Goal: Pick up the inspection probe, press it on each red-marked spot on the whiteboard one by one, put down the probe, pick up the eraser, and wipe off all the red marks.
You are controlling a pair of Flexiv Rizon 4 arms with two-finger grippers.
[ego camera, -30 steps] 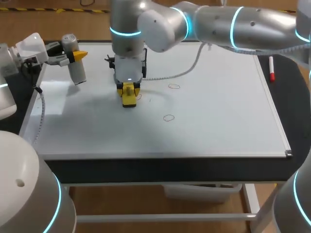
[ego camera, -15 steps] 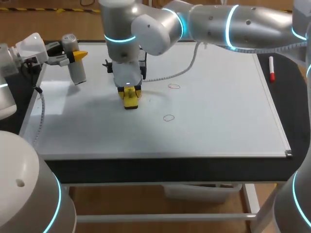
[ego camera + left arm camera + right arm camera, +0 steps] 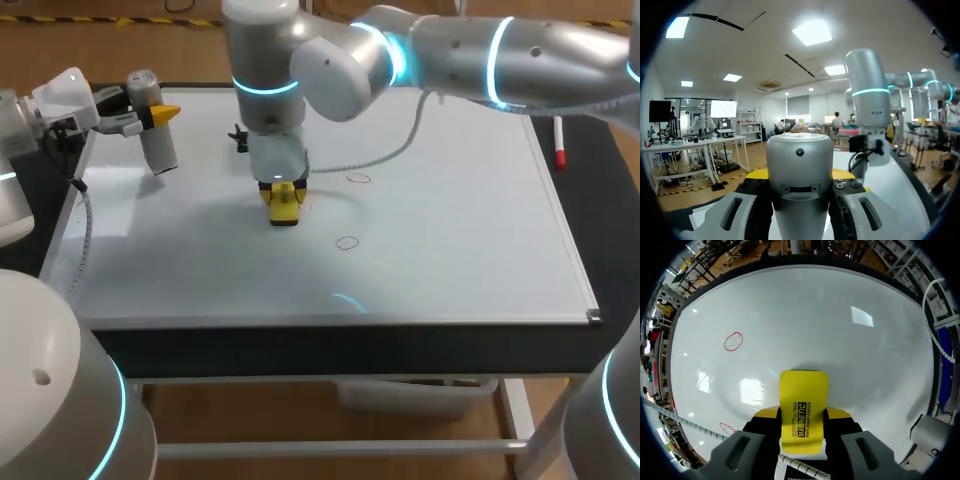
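Right wrist view has the yellow block-shaped eraser (image 3: pixel 801 407) clamped between the two fingers of the right claw (image 3: pixel 802 415), which press on it from both sides. The eraser's far end points down at the glossy white whiteboard (image 3: pixel 840 315); whether it touches the surface I cannot tell. Ahead of the claw and off to one side is a thin red oval mark (image 3: pixel 733 341). A second red oval mark (image 3: pixel 726 428) lies close beside one finger.

Head view puts the eraser (image 3: pixel 283 203) left of the whiteboard's middle, under the right arm (image 3: pixel 470 50), which comes in from the right and reaches past the centre. One red oval mark (image 3: pixel 358 178) lies a little to the eraser's right. The other (image 3: pixel 347 242) is nearer the board's front edge. Both are apart from the eraser.

At the board's far left corner the left claw (image 3: pixel 160 115) grips the grey cylindrical inspection probe (image 3: pixel 160 150), which stands upright. Left wrist view shows the probe (image 3: pixel 799 195) filling the gap between that claw's fingers, both against its sides.

A red and white marker pen (image 3: pixel 559 143) lies on the dark tabletop (image 3: pixel 605 220) just past the whiteboard's right edge.
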